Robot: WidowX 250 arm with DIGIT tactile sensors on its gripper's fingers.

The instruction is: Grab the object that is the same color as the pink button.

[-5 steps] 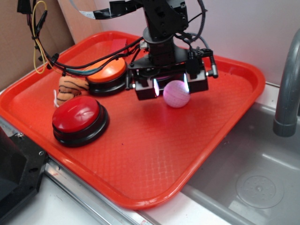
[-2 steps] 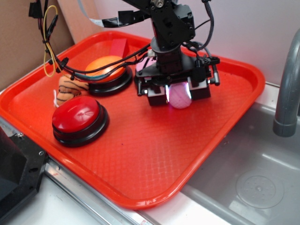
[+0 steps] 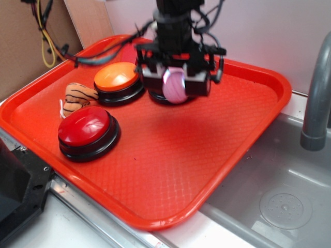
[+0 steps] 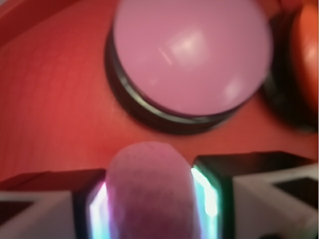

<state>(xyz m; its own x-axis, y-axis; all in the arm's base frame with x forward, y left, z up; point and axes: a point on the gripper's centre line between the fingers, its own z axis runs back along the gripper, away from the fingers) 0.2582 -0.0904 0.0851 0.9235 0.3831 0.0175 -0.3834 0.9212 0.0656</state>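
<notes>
My gripper is shut on the small pink ball and holds it lifted above the red tray. In the wrist view the ball is squeezed between the two lit pads, and the gripper hangs just in front of the pink button, a pale pink dome on a black base. In the exterior view the pink button is almost hidden behind the gripper; only a sliver of its black base shows.
An orange button and a red button stand on the tray's left part, with a small striped plush toy between them. A grey sink and a faucet pipe are at the right. Cables hang at the back left.
The gripper closed on the pink ball, lifted it off the tray and carried it slightly left, just in front of the pink button.
</notes>
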